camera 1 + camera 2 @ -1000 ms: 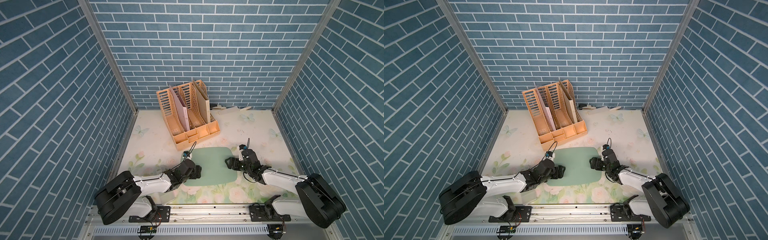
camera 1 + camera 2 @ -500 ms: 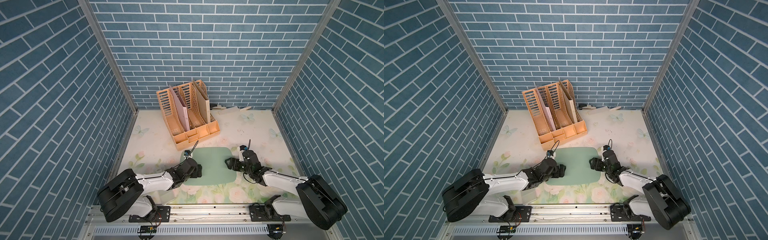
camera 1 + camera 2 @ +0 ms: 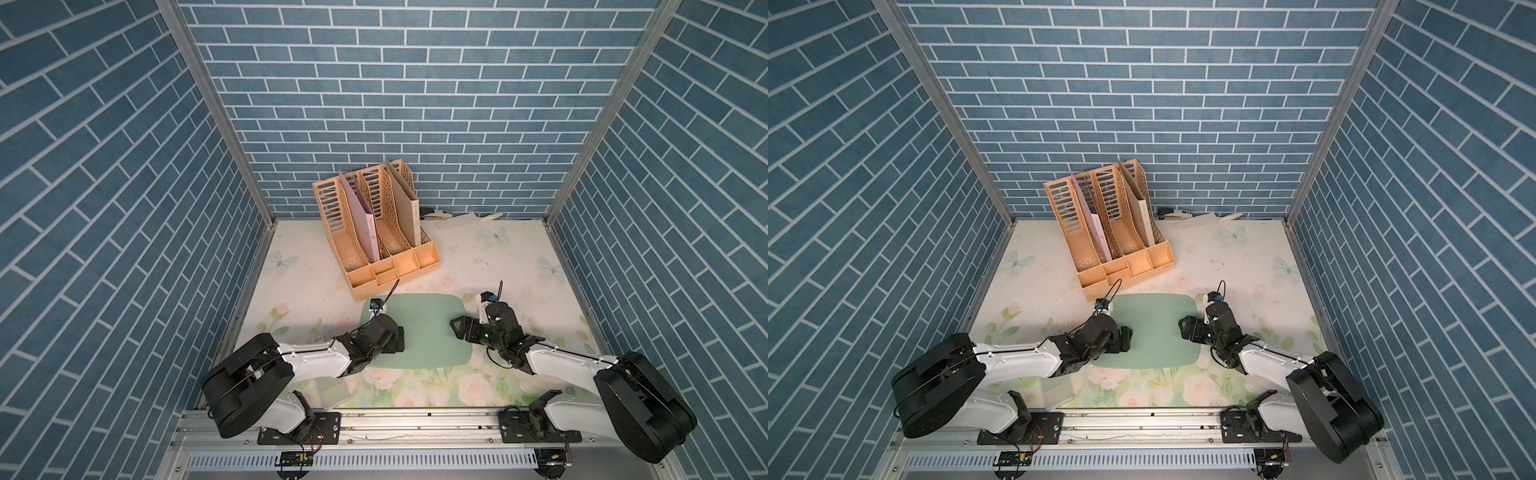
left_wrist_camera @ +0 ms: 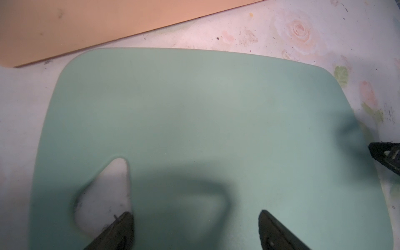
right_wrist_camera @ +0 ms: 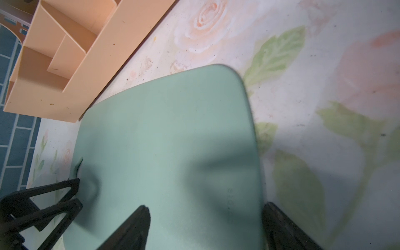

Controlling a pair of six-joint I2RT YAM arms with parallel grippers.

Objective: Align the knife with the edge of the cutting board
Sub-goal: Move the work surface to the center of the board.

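Blue brick-patterned walls enclose a floral table cover [image 3: 498, 266], where the cutting board [image 3: 419, 328] lies flat just in front of the orange file rack [image 3: 374, 232]. The knife [image 3: 455, 220] rests far back by the rear wall (well apart from the board). The left gripper [image 4: 194, 213] sits over the board's holed end, fingers spread with nothing between them. The right gripper [image 5: 205, 206] straddles the opposite edge, fingers likewise wide apart.
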